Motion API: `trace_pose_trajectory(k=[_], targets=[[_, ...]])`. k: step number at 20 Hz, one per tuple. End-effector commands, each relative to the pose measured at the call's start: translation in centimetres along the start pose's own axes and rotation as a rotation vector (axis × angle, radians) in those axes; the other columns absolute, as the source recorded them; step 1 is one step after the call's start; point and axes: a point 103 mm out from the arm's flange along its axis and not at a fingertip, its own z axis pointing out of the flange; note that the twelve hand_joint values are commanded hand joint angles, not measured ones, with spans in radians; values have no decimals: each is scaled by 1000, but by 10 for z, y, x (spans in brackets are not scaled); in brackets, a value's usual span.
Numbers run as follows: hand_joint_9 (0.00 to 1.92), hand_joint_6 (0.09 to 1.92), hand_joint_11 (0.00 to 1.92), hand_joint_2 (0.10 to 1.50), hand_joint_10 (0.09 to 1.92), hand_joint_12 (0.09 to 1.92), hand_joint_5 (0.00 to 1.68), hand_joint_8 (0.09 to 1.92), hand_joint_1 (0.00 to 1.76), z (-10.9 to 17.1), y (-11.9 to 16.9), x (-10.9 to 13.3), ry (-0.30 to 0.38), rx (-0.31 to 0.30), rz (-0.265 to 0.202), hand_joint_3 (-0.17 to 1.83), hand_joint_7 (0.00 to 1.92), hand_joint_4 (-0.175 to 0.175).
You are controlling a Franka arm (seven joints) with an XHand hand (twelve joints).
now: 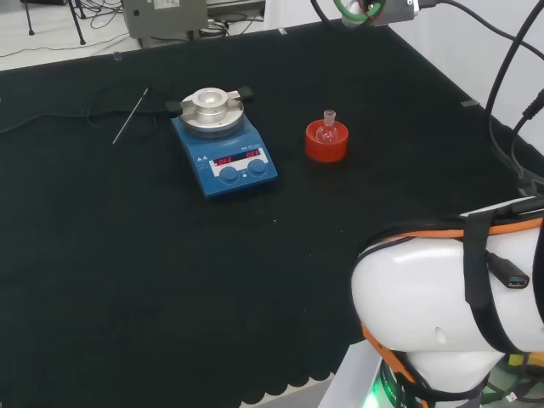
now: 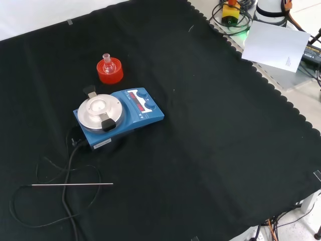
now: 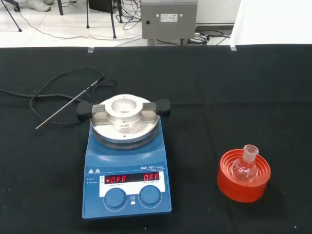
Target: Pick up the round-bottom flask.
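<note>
A small clear round-bottom flask (image 1: 328, 128) sits upright in a red ribbed stand (image 1: 326, 142) on the black-clothed bench (image 1: 127, 272). In the head view it stands just right of a blue hotplate stirrer (image 1: 224, 153) with a silver block on top; in the front view it lies beyond the stirrer. A thin metal probe (image 2: 72, 185) and its black cable (image 2: 67, 170) lie on the stirrer's other side. I cannot tell how the hand's fingers are set, but the hand is high above the bench, not at the flask.
</note>
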Motion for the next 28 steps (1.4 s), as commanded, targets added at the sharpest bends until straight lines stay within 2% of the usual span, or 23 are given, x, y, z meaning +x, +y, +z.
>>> trace_pose_trajectory(k=[1,2,4,5,6,12,18,22,28], targets=[[405,87,343,1388,901,1228,297,865,316,0,1,-4,-4,-3,-4,7,297,-15],[249,87,166,1407,784,1182,297,716,176,0,2,-9,-3,-3,-4,29,158,-16],[134,87,35,1422,695,1146,298,599,71,1,4,-19,-1,-2,-1,45,58,-17],[117,87,15,1424,680,1141,298,581,55,1,2,-3,-22,-8,-4,47,43,-17],[110,87,6,1425,674,1138,298,571,47,1,1,2,-27,-13,-5,48,37,-17],[106,87,0,1425,666,1135,298,559,40,3,5,0,-14,0,11,49,35,-17],[110,87,0,1419,662,1136,296,551,45,19,36,-39,16,19,51,46,40,-17],[114,87,0,1411,657,1138,294,542,59,30,60,-63,43,29,94,42,48,-17],[120,87,0,1402,655,1139,290,537,73,54,94,-90,60,33,151,38,55,-19]])
